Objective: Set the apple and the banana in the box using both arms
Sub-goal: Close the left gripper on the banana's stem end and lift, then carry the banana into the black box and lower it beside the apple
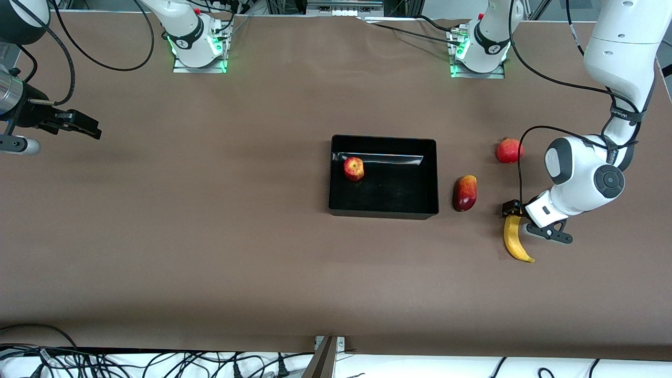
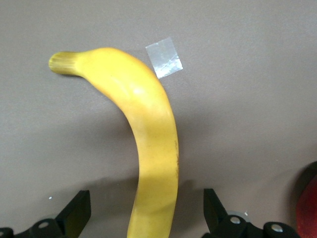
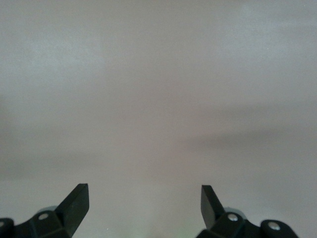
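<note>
The apple (image 1: 354,168), small and red with yellow patches, lies inside the black box (image 1: 399,185) near its wall toward the right arm's end. The banana (image 1: 515,239) lies on the table toward the left arm's end, nearer the front camera than the other fruit. My left gripper (image 1: 525,220) is low over the banana's end that lies farther from the front camera. In the left wrist view the gripper (image 2: 146,198) is open and the banana (image 2: 148,124) runs between its fingers without touching them. My right gripper (image 1: 84,126) waits at the right arm's end of the table, open and empty (image 3: 143,191).
A red-and-yellow mango-like fruit (image 1: 465,192) lies between the box and the banana; its edge shows in the left wrist view (image 2: 309,208). A red ball with a crown tip (image 1: 509,150) lies farther from the front camera. A tape patch (image 2: 164,57) is beside the banana.
</note>
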You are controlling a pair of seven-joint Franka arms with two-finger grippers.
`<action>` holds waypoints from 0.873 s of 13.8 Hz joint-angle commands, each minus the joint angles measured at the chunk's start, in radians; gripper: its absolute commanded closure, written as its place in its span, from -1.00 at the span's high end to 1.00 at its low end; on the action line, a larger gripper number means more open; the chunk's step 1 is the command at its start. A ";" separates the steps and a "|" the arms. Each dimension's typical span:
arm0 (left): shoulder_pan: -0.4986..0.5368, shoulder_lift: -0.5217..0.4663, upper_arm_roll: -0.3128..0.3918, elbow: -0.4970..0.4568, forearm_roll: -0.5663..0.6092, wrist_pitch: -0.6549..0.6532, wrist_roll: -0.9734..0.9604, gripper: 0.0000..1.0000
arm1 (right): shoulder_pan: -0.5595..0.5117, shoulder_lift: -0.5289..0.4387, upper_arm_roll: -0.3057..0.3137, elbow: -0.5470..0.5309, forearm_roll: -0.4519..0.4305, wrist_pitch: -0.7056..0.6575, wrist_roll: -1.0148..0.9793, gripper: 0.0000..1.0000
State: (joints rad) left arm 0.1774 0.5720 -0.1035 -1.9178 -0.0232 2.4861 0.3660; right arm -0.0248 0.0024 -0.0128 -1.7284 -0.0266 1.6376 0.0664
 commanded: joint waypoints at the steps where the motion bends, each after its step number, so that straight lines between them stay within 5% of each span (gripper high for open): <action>1: -0.010 -0.006 0.002 -0.015 0.003 0.010 0.017 1.00 | -0.014 -0.007 0.013 0.001 -0.012 -0.012 0.007 1.00; 3: -0.013 -0.004 0.002 -0.026 0.017 0.010 0.045 -0.57 | -0.014 -0.005 0.013 0.000 -0.012 -0.012 0.007 1.00; 4: -0.015 -0.004 0.002 -0.027 0.035 0.010 0.054 -1.00 | -0.014 -0.007 0.013 0.000 -0.012 -0.012 0.007 1.00; 8: -0.021 -0.017 0.001 -0.027 0.042 0.004 0.070 -1.00 | -0.014 -0.006 0.013 0.000 -0.012 -0.012 0.007 1.00; 12: -0.084 -0.156 -0.016 -0.023 0.023 -0.035 0.269 -1.00 | -0.014 -0.007 0.013 0.000 -0.012 -0.012 0.007 1.00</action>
State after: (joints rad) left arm 0.1420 0.5213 -0.1180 -1.9201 0.0008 2.4924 0.5598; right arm -0.0248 0.0025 -0.0128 -1.7284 -0.0266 1.6366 0.0665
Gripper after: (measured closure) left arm 0.648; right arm 0.000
